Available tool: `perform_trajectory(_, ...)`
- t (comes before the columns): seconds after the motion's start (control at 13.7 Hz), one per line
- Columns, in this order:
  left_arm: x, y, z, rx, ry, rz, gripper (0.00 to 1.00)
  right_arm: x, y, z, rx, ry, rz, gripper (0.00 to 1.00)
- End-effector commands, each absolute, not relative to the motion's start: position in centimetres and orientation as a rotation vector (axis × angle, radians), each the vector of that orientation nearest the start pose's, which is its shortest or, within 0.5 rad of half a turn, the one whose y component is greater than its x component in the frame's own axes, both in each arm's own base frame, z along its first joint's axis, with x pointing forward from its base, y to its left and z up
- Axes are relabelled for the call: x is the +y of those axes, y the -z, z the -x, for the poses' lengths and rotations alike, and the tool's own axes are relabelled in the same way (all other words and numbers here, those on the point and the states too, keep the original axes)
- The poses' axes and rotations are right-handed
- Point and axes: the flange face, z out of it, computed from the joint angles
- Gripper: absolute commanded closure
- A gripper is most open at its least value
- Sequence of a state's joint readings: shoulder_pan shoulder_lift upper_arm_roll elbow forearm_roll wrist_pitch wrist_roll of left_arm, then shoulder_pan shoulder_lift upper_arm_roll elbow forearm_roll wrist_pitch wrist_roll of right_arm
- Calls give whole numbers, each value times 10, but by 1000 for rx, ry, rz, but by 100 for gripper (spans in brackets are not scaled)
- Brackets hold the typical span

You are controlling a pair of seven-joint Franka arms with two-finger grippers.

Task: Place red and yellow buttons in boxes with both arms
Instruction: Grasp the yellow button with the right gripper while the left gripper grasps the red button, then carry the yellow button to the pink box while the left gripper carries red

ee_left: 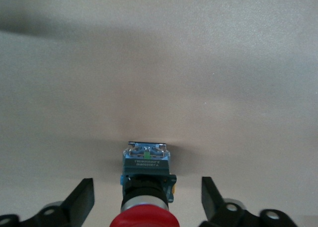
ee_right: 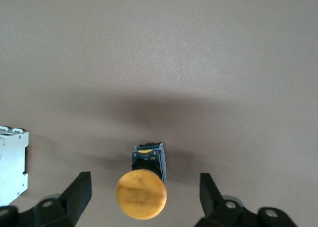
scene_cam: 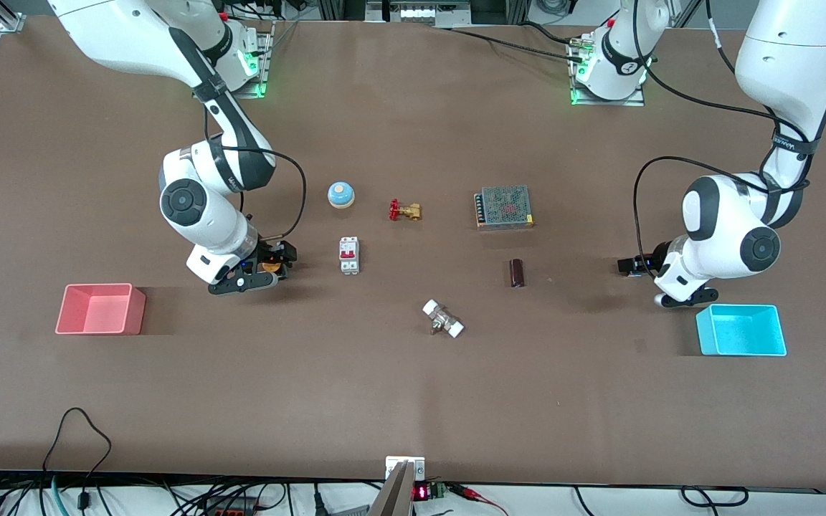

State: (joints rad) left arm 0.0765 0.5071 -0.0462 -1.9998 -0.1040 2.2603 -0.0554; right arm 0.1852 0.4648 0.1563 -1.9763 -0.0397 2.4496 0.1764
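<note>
- The right gripper (scene_cam: 264, 276), just beside the pink box (scene_cam: 100, 309), has its jaws wide, one on each side of the yellow button (ee_right: 141, 192); it should sink squarely before it pinches.
- The left gripper (scene_cam: 644, 266), beside the blue box (scene_cam: 741, 330), also gapes around the red button (ee_left: 147, 219); it should close on the dark body rather than the cap.

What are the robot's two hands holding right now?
Nothing yet. The left gripper is open, its fingers on either side of the red button without touching. The right gripper is open around the yellow button the same way.
</note>
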Motion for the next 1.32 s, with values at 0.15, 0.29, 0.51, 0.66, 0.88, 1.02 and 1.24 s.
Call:
perform_trajectory(0.15,15,-186,-578,-243,-382,3221,66,203,-231,-580,-304,29,3088,43)
perform_trajectory(0.29,15,-192,-579,-242,-375,3222,72,204,-231,-579,-306,28,3087,54)
perform_trajectory(0.51,39,-257,-591,-293,-220,3220,78,203,-232,-581,-303,33,3086,67)
perform_trajectory(0.66,69,-293,-605,-345,-153,3205,78,203,-233,-581,-306,33,3086,72)
perform_trajectory(0.88,108,-329,-630,-357,-81,3192,78,175,-282,-601,-362,91,3087,74)
perform_trajectory(1.02,141,-323,-644,-402,-41,3178,78,137,-347,-617,-423,44,3108,74)
perform_trajectory(1.24,170,-302,-670,-331,-16,3176,81,41,-411,-635,-615,52,3100,74)
